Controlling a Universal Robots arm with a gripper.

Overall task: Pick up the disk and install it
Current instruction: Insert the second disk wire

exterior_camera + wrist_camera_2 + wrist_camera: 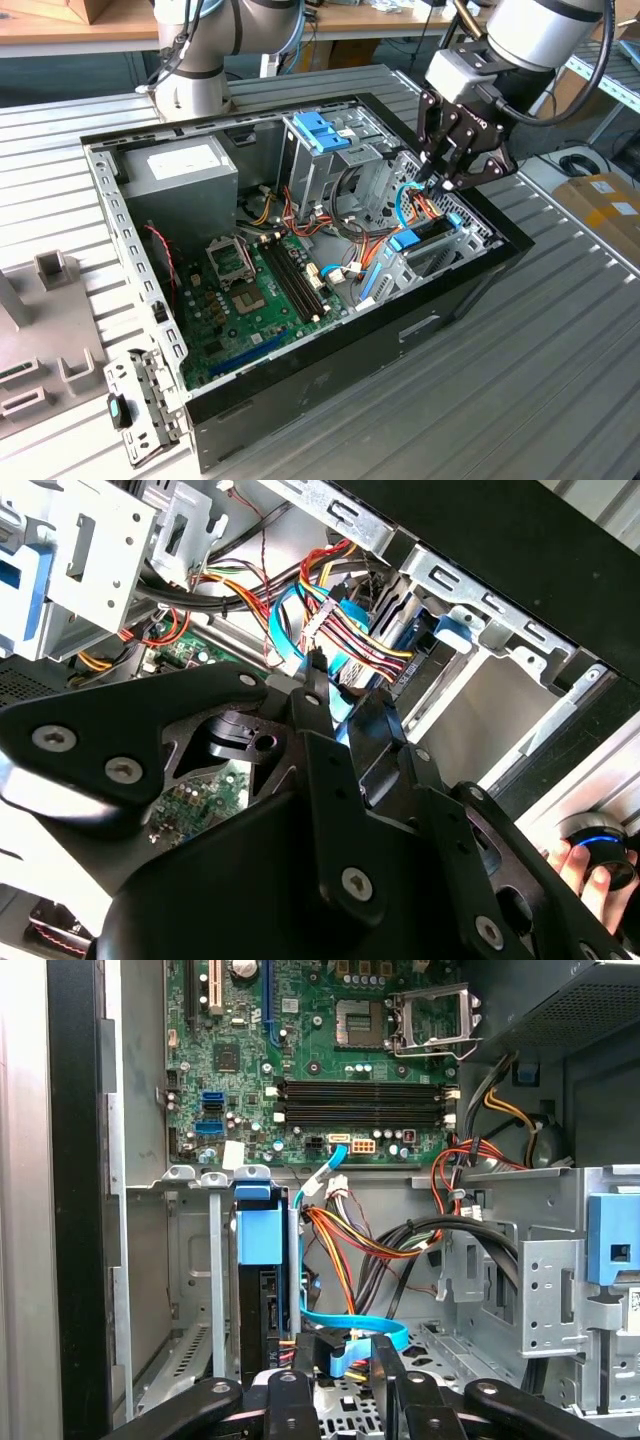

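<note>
The disk [432, 230] stands on edge in the bay at the open computer case's corner, on the exterior view's right. In the first wrist view the disk [265, 1305] shows as a dark edge under a blue plastic rail. My gripper [437, 183] hangs just above that bay, inside the case rim. Its black fingers [290, 1395] are still part open with the end of a blue data cable [350, 1328] between them. In the second wrist view the gripper [315, 680] points at the coloured wire bundle beside the bay.
A grey power-supply box [180, 180], a metal drive cage with a blue handle [320, 135] and the green motherboard [250, 290] share the case with loose orange and black wires [345, 235]. A second arm's base [195, 80] stands behind. A person's fingers [575, 865] rest by a knob.
</note>
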